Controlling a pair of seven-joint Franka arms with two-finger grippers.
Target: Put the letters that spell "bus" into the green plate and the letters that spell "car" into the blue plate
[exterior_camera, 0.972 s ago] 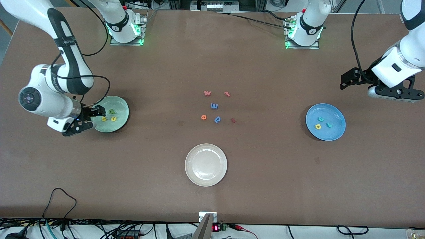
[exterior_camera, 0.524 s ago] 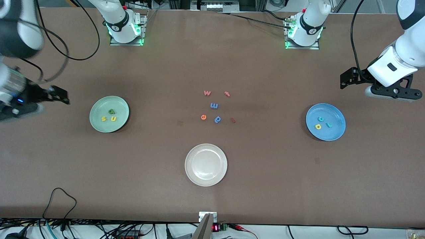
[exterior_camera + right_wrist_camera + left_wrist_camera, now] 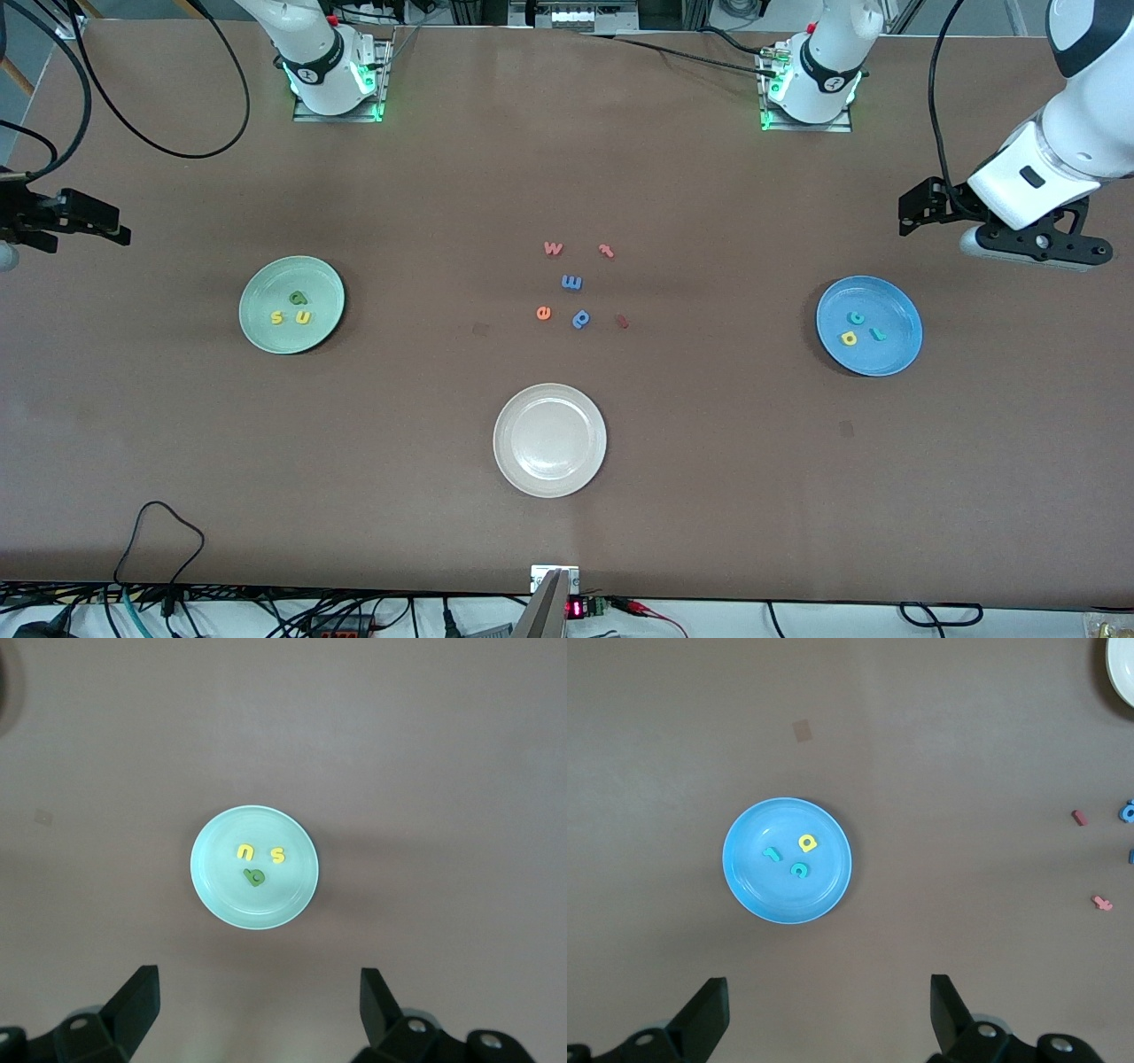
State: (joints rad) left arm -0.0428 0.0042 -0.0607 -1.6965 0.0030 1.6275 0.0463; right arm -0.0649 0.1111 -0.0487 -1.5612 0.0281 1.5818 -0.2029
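Toward my right arm's tabletop end, the green plate [image 3: 291, 305] holds b, u, s; the blue plate [image 3: 869, 325] holds c, a, r. My left tool [image 3: 828, 1014] and right tool [image 3: 259, 1010] hover released, sorting apparently complete.

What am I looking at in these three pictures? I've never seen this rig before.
Two robot arms share a brown table. One picture looks down from across the table; the other two come from cameras on each arm's wrist. The left gripper hangs open and empty over the table beside the blue plate, which holds three letters. The right gripper hangs open and empty beside the green plate, which holds three letters. Six loose letters lie mid-table; the white plate sits nearer the front camera.
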